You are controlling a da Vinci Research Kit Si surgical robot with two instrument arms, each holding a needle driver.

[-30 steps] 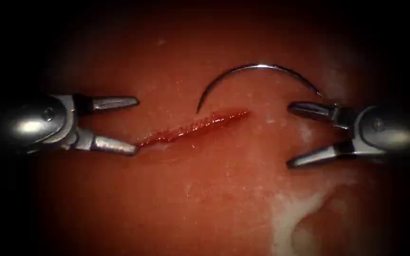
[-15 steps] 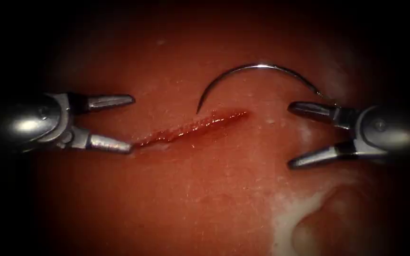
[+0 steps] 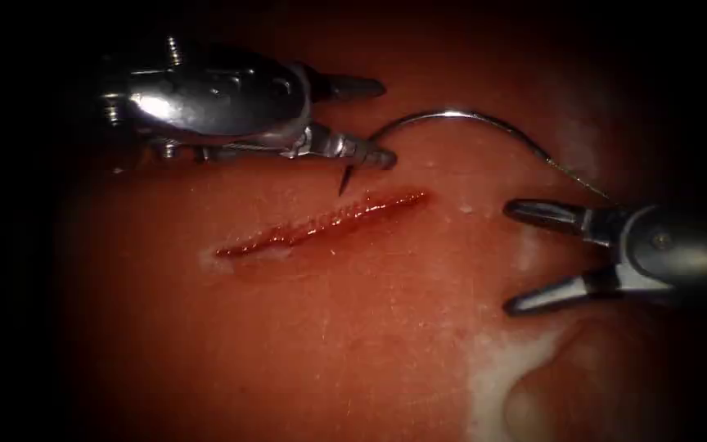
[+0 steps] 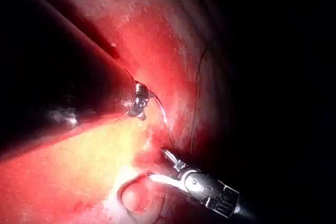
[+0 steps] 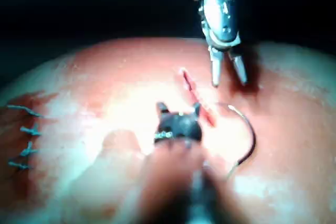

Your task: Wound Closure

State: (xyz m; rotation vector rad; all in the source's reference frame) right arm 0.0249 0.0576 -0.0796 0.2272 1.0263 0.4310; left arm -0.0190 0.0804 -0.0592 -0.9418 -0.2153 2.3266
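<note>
Needle: thin curved steel needle, lying free on the tissue just above the cut, arching from its sharp tip near the cut's upper right part over to its tail end far right of the cut; not in the tissue.
Thread: fine dark thread, running from the needle's tail toward the right tool, above the cut's right end.
Cut: short slanted red-edged cut in the glossy reddish pork tissue, open along its whole length, no stitch across it, red fluid along its edges.
Left tool: silver wristed needle driver, above the cut, jaws spread; the lower jaw lies across the needle just behind its tip, the upper jaw is clear of it; holds nothing.
Right tool: dark steel needle driver, right of the cut, jaws spread wide, holds nothing.
Step, as judged: needle pick-up near the tip, not yet gripped.
Next move calls for: both left jaws straddling the needle's curve before pressing together, without pushing the tip down into the cut's edge.
</note>
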